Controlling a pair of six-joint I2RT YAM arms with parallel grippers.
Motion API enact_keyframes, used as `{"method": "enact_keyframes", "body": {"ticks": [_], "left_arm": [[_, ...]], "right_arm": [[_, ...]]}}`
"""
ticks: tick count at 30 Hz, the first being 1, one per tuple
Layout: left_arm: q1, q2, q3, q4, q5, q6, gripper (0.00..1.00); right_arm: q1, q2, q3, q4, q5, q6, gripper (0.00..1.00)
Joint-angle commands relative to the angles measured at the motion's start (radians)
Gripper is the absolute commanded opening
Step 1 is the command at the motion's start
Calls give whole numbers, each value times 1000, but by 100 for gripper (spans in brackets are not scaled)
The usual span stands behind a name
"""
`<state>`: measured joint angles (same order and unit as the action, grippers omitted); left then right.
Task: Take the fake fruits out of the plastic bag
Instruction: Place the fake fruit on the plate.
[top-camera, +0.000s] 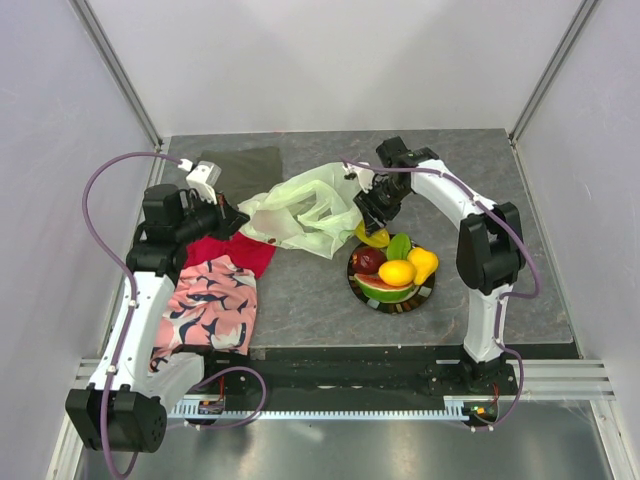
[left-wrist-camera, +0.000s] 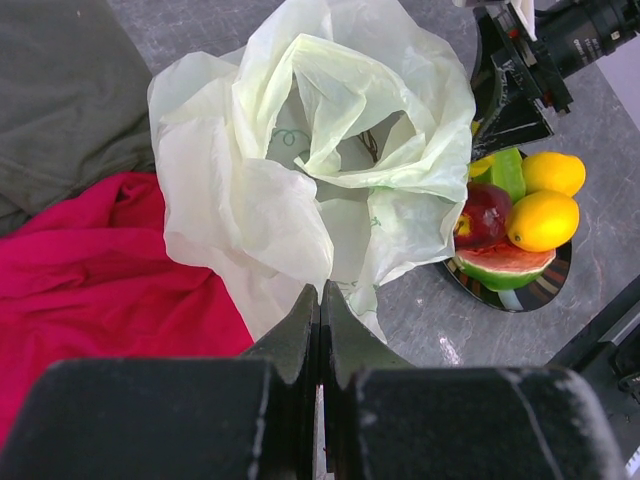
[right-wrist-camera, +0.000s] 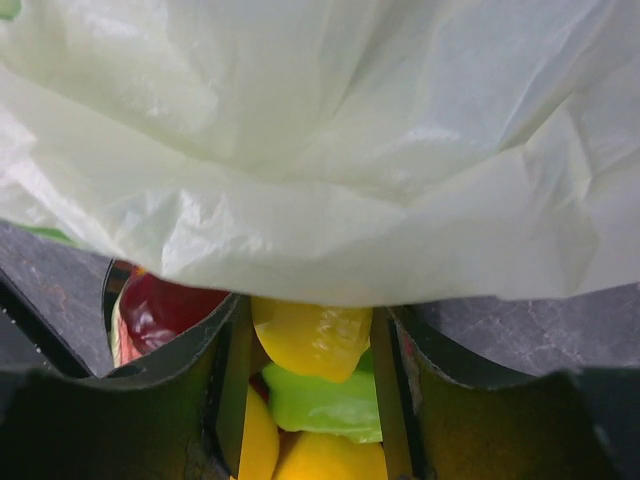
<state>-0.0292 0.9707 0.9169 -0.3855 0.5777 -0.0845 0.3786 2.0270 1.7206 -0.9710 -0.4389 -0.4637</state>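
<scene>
The pale-green plastic bag (top-camera: 300, 210) lies crumpled at the table's middle, its mouth open in the left wrist view (left-wrist-camera: 320, 150). My left gripper (top-camera: 238, 218) is shut on the bag's left edge (left-wrist-camera: 320, 295). My right gripper (top-camera: 372, 224) is shut on a yellow fruit piece (right-wrist-camera: 312, 335) and holds it just right of the bag, over the back rim of the plate (top-camera: 420, 297). On the plate lie the dark red apple (top-camera: 368, 260), lemon (top-camera: 397, 272), pear (top-camera: 423, 262), green piece (top-camera: 399, 246) and watermelon slice (top-camera: 383, 290). The bag's inside is mostly hidden.
A red cloth (top-camera: 232, 250) and a pink patterned cloth (top-camera: 205, 305) lie at the left under my left arm. A dark grey cloth (top-camera: 240, 165) lies at the back left. Enclosure walls stand around the table.
</scene>
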Motion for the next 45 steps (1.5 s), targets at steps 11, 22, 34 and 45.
{"method": "enact_keyframes", "body": {"ticks": [11,22,34,45], "left_arm": [[5,16,20,66,17,-29,2],[5,14,14,68,19,-29,2],[3,34,19,103,33,-50,2],[3,49,50,128,59,-66,2]], "right_arm": [[0,-19,-46,-97,3,31,37],[0,-4,13,-130,37,20,98],[0,-102,286,-210,-193,-17,98],[167,45,397,74,-213,132,67]]}}
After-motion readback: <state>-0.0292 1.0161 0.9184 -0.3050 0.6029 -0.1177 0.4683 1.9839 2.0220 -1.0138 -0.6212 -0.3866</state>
